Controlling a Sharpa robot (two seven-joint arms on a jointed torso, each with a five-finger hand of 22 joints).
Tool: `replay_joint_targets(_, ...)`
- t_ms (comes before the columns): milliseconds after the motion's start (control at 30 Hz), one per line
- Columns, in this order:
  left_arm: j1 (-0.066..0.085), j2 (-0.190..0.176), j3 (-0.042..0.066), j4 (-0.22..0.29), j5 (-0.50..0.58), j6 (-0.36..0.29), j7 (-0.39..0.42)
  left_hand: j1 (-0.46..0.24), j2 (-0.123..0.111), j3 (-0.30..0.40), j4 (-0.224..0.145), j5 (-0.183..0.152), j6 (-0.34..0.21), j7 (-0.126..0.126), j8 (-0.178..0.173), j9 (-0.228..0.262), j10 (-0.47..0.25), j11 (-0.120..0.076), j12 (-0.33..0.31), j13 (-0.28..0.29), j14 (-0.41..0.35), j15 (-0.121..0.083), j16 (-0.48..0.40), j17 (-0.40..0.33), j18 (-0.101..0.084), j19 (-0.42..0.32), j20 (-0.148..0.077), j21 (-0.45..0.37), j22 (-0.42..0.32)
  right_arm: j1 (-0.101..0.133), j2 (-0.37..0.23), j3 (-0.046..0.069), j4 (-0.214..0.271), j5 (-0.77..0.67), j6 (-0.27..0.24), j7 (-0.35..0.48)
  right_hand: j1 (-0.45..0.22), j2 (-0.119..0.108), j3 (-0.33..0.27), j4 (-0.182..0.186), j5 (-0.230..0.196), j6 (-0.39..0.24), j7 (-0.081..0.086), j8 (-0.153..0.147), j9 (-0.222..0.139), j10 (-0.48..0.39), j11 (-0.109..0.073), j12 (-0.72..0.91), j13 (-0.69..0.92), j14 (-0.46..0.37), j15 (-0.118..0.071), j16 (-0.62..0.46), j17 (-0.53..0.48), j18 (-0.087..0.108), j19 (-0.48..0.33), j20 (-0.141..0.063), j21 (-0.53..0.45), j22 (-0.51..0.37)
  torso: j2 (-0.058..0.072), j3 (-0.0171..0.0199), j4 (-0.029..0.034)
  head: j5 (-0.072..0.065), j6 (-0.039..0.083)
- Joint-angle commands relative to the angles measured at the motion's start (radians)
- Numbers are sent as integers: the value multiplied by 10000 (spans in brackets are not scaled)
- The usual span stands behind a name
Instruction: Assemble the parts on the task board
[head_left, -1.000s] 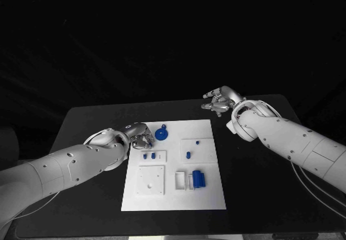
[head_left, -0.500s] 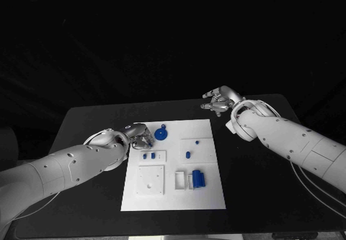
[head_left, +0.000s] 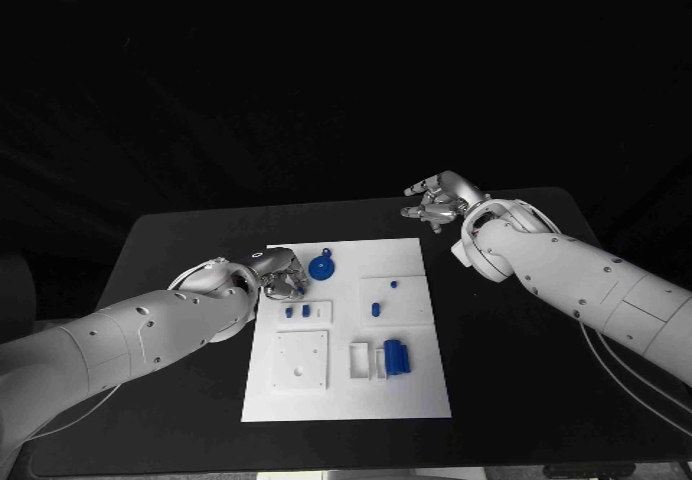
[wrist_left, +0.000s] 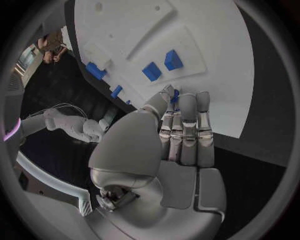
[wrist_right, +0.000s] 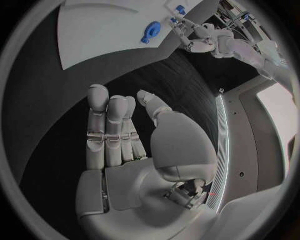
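Observation:
The white task board (head_left: 346, 395) lies in the middle of the black table. My left hand (head_left: 280, 281) is over the board's far left corner and pinches a small blue part (wrist_left: 175, 94) between thumb and fingers. Just beside it on the board lies a round blue part (head_left: 325, 267). Two small blue blocks (wrist_left: 152, 71) stand in a raised plate just ahead of the left hand's fingers. A blue cylinder (head_left: 394, 357) lies near the board's right side. My right hand (head_left: 438, 201) hovers beyond the board's far right corner, fingers partly curled and holding nothing.
More small blue pieces (head_left: 378, 308) stand in the plate at the board's right side. A square plate with holes (head_left: 302, 360) sits at the board's near left. Bare black table (head_left: 519, 340) surrounds the board on all sides.

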Motion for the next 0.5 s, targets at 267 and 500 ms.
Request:
replay_joint_targets(267,-28,45,-35,50,29,65,191,53,58,-18,-73,-22,18,43,-25,11,4,7,34,8,39,40,-39,14,187,-37,-38,-20,208,-6,10,4,11,5,93,88,-94,40,14,14,31,49,-9,11,16,-64,19,45,-10,34,-69,-54,-10,156,423,-76,35,-9,1,-1,7,-26,6)
replay_joint_targets(500,-28,58,-48,-6,-29,229,-12,-7,-11,16,-96,-82,-262,116,-36,-3,-463,155,32,2,-68,133,-98,-2,205,-97,24,-55,202,-6,10,4,7,6,99,90,-94,40,14,14,31,49,-9,11,16,-64,19,45,-10,34,-69,-54,-10,156,423,-76,35,-9,-2,3,-3,-23,9)
